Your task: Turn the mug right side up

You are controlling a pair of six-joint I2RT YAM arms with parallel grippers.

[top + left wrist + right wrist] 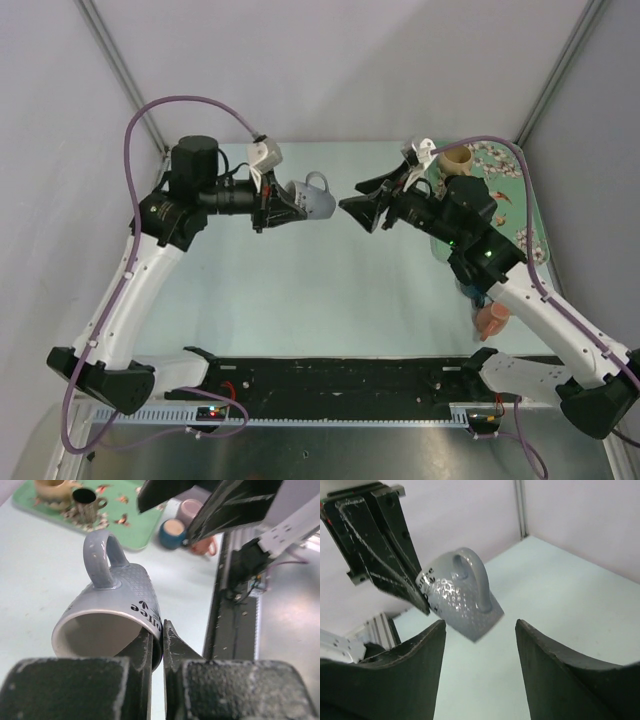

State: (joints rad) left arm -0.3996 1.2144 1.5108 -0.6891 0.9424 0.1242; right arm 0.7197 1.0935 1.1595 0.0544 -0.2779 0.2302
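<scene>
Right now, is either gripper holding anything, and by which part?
The left gripper holds the grey mug by its rim wall, one finger inside the mouth, one outside. The right gripper is open and holds nothing.

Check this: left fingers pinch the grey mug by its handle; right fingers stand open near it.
Not the handle: the left wrist view shows the left fingers pinching the grey mug by its rim. The right fingers do stand open near it.
</scene>
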